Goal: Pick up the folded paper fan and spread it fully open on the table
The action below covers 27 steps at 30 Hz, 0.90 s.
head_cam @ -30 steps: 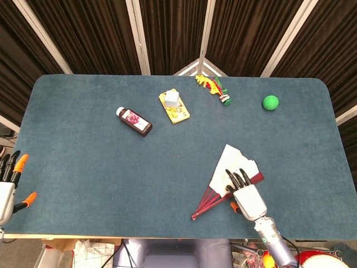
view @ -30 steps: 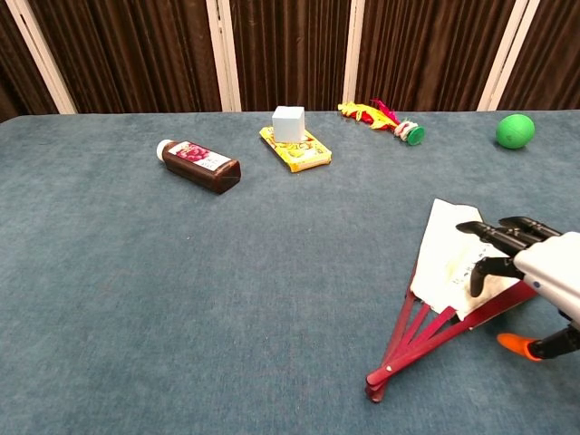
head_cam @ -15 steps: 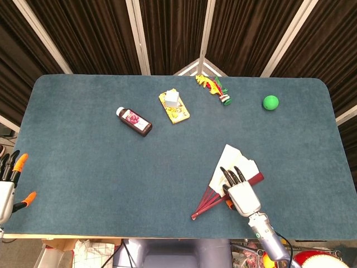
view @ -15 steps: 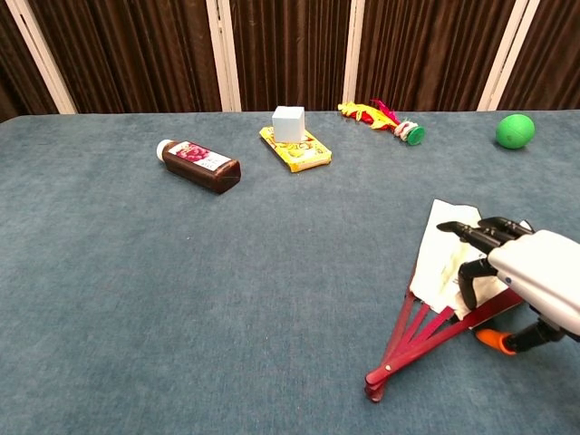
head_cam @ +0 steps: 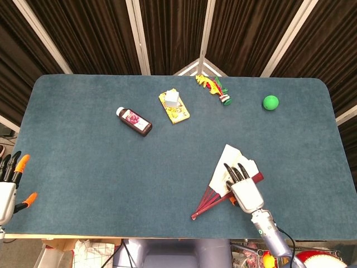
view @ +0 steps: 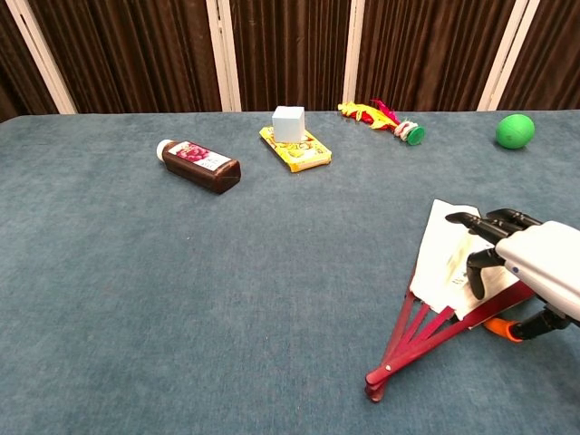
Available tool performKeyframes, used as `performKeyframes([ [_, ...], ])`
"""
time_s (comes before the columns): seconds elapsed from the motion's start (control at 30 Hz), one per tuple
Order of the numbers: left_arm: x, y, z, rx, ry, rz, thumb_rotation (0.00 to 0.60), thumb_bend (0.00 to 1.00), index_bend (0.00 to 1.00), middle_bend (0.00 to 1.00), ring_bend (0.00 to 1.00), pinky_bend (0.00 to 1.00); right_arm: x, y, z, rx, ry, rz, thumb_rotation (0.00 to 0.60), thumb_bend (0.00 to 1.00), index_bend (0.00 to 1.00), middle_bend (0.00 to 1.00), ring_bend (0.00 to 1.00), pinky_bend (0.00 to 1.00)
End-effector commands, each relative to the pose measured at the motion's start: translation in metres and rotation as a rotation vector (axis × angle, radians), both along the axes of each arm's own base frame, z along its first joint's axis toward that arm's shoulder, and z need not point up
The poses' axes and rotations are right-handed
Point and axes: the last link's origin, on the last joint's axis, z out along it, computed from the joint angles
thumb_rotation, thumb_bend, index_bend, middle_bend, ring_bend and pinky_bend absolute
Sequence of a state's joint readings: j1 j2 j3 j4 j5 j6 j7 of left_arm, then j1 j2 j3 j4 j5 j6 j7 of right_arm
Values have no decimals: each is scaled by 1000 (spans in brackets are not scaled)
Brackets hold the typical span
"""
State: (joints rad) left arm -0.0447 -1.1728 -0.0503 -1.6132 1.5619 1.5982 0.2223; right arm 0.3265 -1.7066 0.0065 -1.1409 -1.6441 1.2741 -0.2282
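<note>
The paper fan (head_cam: 228, 157) lies partly spread on the blue table (head_cam: 83, 167) at the front right. Its white leaf fans toward the back and its red ribs (head_cam: 205, 204) meet at a pivot near the front edge. My right hand (head_cam: 244, 187) lies over the fan's right side with its dark fingers (head_cam: 234, 172) stretched onto the paper. In the chest view the same right hand (view: 535, 263) hovers over the fan (view: 441, 254), fingertips bent down on the leaf, nothing gripped. My left hand (head_cam: 8, 184) hangs open past the table's left front corner.
At the back stand a dark bottle (head_cam: 134, 121) lying on its side, a yellow packet with a white cube on it (head_cam: 173, 105), a red and yellow toy (head_cam: 214, 88) and a green ball (head_cam: 270, 102).
My right hand slid a little left over the fan, then back right and slightly forward onto the leaf. The fan and my left hand have barely moved.
</note>
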Motion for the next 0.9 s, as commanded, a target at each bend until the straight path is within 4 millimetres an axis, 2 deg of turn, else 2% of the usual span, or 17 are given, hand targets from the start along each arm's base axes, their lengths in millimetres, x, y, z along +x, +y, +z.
performKeyframes([
  [0.03, 0, 0, -1, -2, 3, 0, 600, 87, 8, 0, 0, 0, -2, -2, -1, -4, 11, 7, 600, 266, 469, 62, 161, 87],
  [0.9, 1, -2, -3, -9, 12, -1, 600, 87, 12, 0, 0, 0, 0, -11, -5, 7, 1, 32, 600, 266, 538, 83, 178, 100],
])
